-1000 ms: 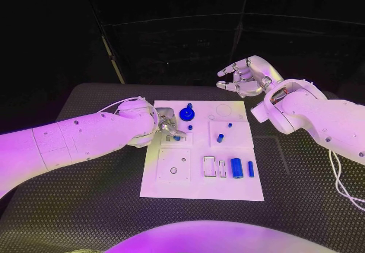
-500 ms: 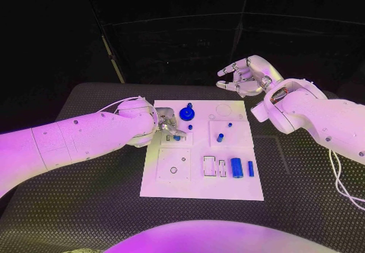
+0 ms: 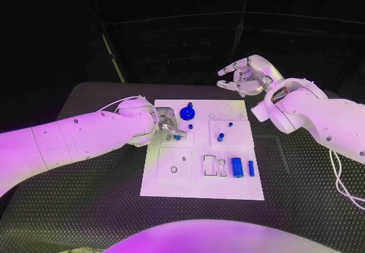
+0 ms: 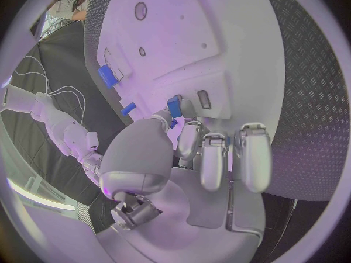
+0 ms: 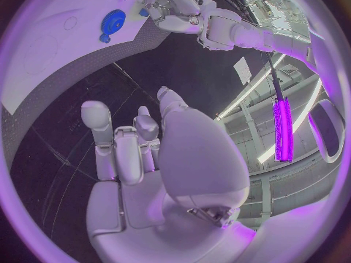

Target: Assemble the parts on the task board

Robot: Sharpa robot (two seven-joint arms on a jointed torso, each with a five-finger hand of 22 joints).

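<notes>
We see the left hand (image 3: pixel 169 122) at the task board's (image 3: pixel 199 191) left edge, fingertips pinching a small blue part (image 4: pixel 174 106) at a recessed square block. The right hand (image 3: pixel 245 77) hangs above the tabletop (image 3: pixel 91 211) beyond the board's far edge, fingers loosely spread, holding nothing. On the white plate lie a blue toothed gear (image 3: pixel 187 114), a blue cylinder (image 3: pixel 237 167) and a slim blue pin (image 3: pixel 251 168).

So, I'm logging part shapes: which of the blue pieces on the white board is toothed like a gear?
The round blue gear at the board's far edge, beside the left robot hand. The other blue pieces are plain pegs, cylinders or blocks.
</notes>
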